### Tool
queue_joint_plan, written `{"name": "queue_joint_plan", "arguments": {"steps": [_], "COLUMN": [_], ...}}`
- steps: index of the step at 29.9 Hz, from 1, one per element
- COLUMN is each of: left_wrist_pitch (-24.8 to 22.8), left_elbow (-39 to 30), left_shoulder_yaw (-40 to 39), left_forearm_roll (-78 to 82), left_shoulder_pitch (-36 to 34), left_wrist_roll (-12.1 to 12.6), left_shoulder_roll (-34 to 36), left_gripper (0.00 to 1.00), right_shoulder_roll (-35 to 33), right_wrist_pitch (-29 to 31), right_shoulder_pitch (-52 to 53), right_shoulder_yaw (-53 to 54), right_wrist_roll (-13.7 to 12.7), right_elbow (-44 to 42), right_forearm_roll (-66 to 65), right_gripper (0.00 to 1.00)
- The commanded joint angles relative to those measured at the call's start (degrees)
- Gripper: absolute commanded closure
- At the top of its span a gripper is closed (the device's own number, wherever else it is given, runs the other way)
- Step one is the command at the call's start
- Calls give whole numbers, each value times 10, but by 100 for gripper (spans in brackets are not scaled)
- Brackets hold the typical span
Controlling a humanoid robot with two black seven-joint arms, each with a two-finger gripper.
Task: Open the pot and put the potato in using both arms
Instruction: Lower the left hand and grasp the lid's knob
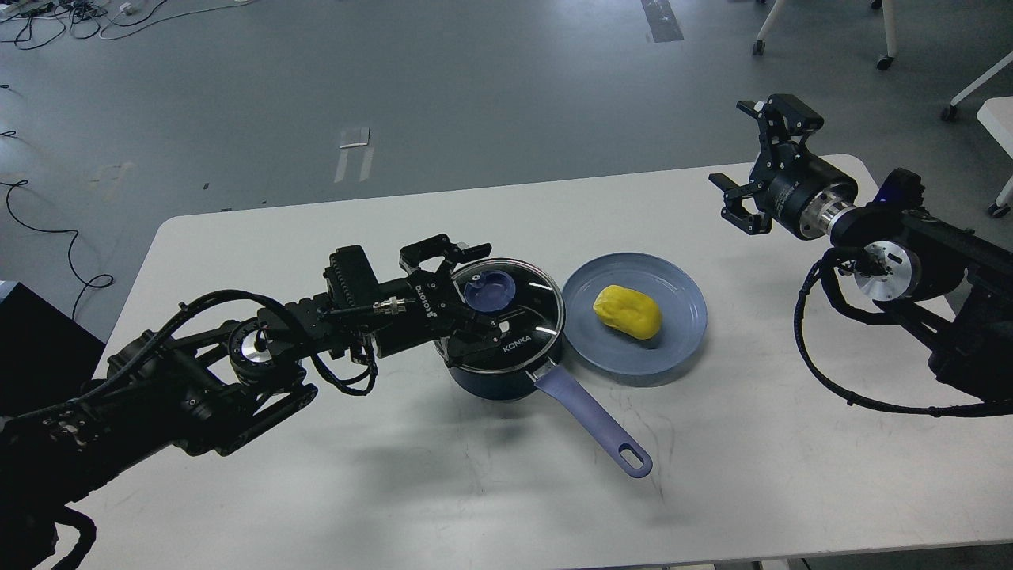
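Note:
A dark blue saucepan (491,380) stands mid-table with its glass lid (526,321) on and its purple handle (593,419) pointing to the front right. The lid's blue knob (488,289) shows in full. My left gripper (473,294) is open at the lid's left side, one finger (463,249) behind the knob and the other (475,342) in front of it, low over the glass. It holds nothing. A yellow potato (627,311) lies on a blue plate (681,332) right of the pot. My right gripper (748,162) is open and empty, up over the table's far right.
The white table (396,491) has bare surface in front and at the left. Its far edge runs just behind the pot and plate. Chair legs on castors (885,59) and cables (47,20) are on the grey floor beyond.

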Motion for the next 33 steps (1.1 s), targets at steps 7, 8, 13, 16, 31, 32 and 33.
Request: {"name": "queue_joint_plan", "arguments": {"steps": [7,8,13,16,31,32,33], "left_wrist_pitch": [0,0,0,0,0,0,0], "left_elbow": [1,1,2,6,19,19,20], "left_shoulder_yaw": [2,2,2,2,4,4,4], "left_forearm_roll": [-10,-12,-14,-18,-66,-66,-66], "left_shoulder_pitch": [9,11,12,18,21,21,20], "left_wrist_roll": [0,0,0,0,0,0,0], "left_shoulder_roll": [-5,-5,-5,-5,-2,0,0], "left_gripper": [2,2,2,3,22,24,31], "right_shoulder_roll": [-4,-4,-11,-11,-12,-12,-12], "right_wrist_pitch": [0,0,0,0,0,0,0], "right_shoulder_pitch": [1,0,0,0,-1,-1,-1], "right_shoulder_yaw": [-2,-2,-2,-2,-2,-3,-3], "right_wrist_roll": [1,1,1,1,2,3,5], "right_elbow": [0,-1,-1,-1,-12,-14,-16], "right_forearm_roll": [-1,-1,-1,-1,-2,-2,-2], "right_gripper": [0,0,0,0,0,0,0]}}
